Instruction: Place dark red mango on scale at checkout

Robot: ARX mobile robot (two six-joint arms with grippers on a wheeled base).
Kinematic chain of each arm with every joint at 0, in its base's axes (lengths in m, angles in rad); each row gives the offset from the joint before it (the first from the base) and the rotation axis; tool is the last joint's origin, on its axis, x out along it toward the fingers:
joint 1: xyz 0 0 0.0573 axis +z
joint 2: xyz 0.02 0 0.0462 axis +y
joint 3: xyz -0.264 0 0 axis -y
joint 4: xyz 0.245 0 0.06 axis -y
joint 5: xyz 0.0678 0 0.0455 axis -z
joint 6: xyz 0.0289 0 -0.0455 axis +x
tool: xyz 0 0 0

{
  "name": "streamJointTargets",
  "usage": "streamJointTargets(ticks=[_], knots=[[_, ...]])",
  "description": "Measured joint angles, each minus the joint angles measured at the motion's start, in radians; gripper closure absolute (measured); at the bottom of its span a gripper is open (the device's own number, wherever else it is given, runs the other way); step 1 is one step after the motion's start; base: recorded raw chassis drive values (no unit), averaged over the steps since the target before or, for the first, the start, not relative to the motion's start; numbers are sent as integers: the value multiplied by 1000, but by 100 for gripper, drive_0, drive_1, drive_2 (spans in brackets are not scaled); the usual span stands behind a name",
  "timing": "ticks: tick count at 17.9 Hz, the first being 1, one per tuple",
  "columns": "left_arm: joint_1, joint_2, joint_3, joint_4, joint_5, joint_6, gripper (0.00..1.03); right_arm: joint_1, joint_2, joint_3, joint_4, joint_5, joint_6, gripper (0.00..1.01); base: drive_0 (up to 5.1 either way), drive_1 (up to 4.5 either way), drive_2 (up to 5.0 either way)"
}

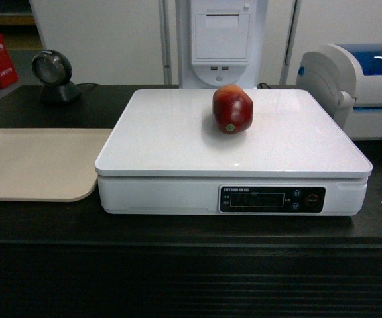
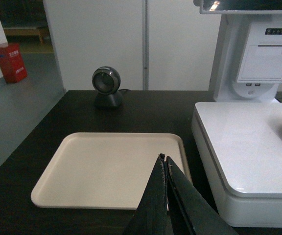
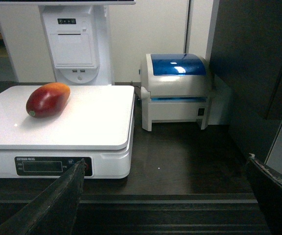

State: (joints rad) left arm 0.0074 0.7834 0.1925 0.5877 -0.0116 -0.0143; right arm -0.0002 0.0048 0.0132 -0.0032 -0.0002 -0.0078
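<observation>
The dark red mango (image 1: 232, 109) lies on the white platter of the scale (image 1: 178, 142), toward its far side; nothing touches it. From the right wrist view the mango (image 3: 47, 99) rests lengthwise on the scale (image 3: 82, 122), orange end up. The scale stands on the dark checkout counter (image 1: 178, 232). My left gripper (image 2: 163, 157) is shut with nothing in it, held before the beige tray. My right gripper (image 3: 165, 161) is wide open and holds nothing, in front of the counter's edge to the right of the scale. Neither gripper shows in the head view.
A beige tray (image 1: 32, 162) lies left of the scale. A round black scanner (image 1: 55, 76) stands at the back left. A white-and-blue printer (image 3: 177, 88) sits right of the scale, and a white terminal stand (image 1: 221, 40) rises behind it.
</observation>
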Motion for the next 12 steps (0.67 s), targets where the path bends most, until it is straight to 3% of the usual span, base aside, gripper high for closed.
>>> streamJointTargets(ticks=[12], knots=[[-8, -340, -151, -187, 11, 0, 101, 0, 0, 0, 0, 0, 0, 3, 0, 0, 0]])
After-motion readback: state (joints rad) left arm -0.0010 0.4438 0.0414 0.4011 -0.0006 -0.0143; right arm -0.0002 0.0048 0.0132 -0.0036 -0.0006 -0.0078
